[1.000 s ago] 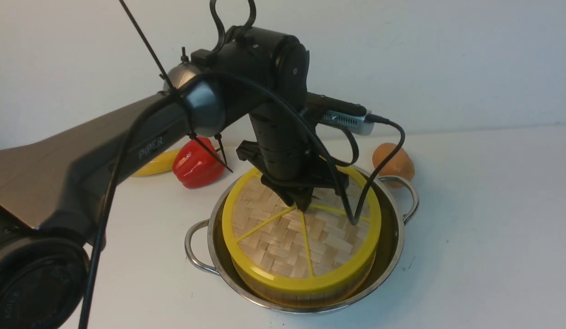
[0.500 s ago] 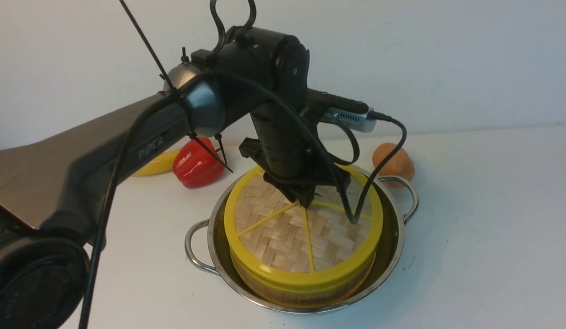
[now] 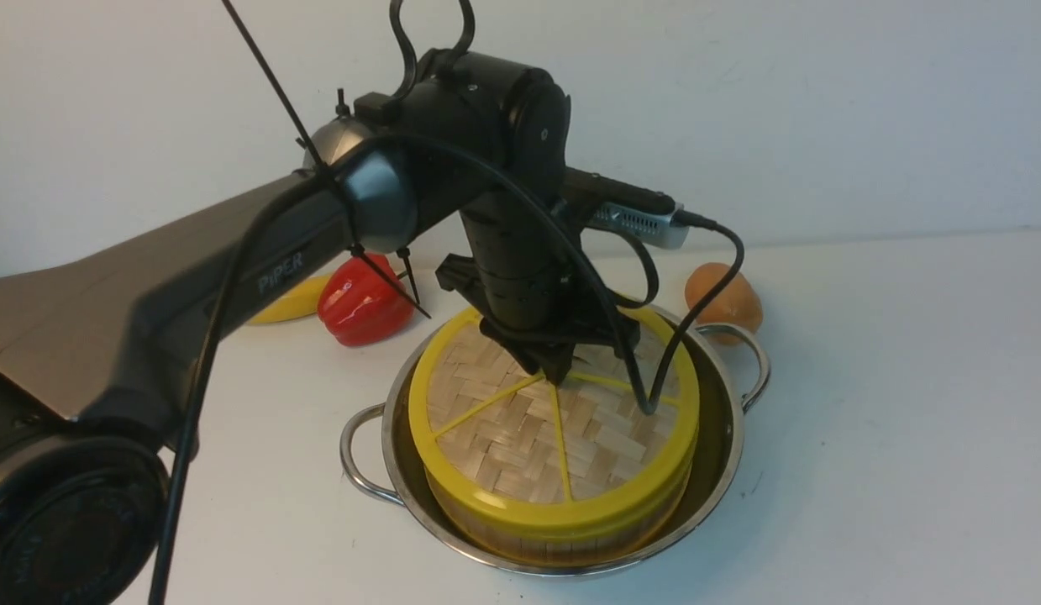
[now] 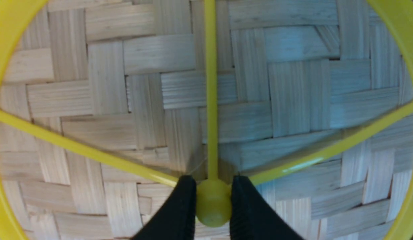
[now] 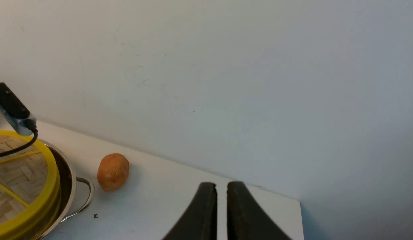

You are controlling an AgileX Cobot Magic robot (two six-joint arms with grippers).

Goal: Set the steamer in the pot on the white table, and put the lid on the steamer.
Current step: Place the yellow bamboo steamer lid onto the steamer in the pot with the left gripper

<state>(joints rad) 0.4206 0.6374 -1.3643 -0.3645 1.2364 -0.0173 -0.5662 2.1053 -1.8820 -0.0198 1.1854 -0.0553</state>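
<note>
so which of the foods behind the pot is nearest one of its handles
The orange-brown lump, right beside the pot's right-hand loop handle. The red pepper and the yellow piece lie farther off, to the left.

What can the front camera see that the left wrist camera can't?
Only front: the pot, the red pepper and the table. Only left wrist: the yellow knob, squeezed in the left gripper. Both: the woven lid with yellow spokes, and the gripper's tips on it.
</note>
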